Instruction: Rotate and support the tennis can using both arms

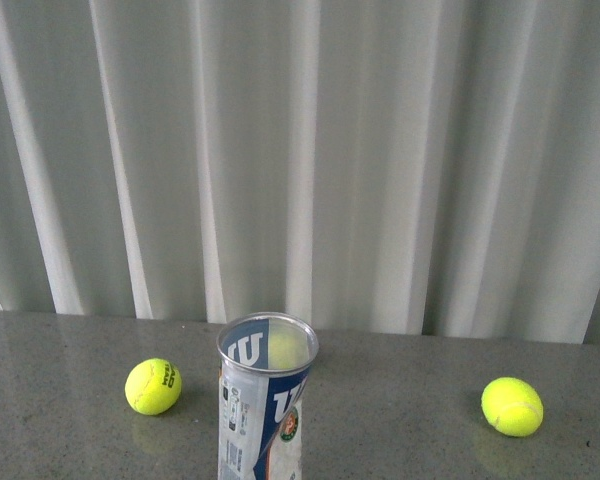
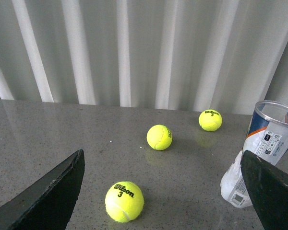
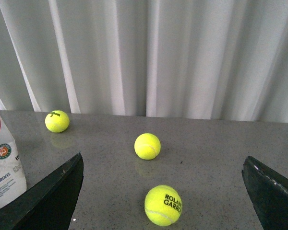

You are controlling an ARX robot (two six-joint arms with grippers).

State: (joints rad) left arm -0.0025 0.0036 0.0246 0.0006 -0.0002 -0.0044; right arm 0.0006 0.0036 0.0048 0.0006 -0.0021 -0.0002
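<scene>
Both hands gape wide, gripping nothing: the left hand [image 2: 161, 191] and right hand [image 3: 163, 191] hover over the grey surface [image 1: 400, 400]. The tennis can [image 1: 265, 405] stands upright, untouched.

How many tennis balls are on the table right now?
5. The left ball and right ball flank the can; the third ball sits behind the can, farther back; two more lie nearer, one in front of each hand. More could lie outside the views.

The tennis can [image 1: 267, 400] is clear, glossy plastic with a printed label and a thin silvery rim. The table [image 1: 400, 400] looks like polished speckled grey stone, faintly mirroring the fuzzy felt tennis balls [image 1: 153, 386]. Behind hangs a matt, white, pleated cloth curtain [image 1: 300, 150].
</scene>
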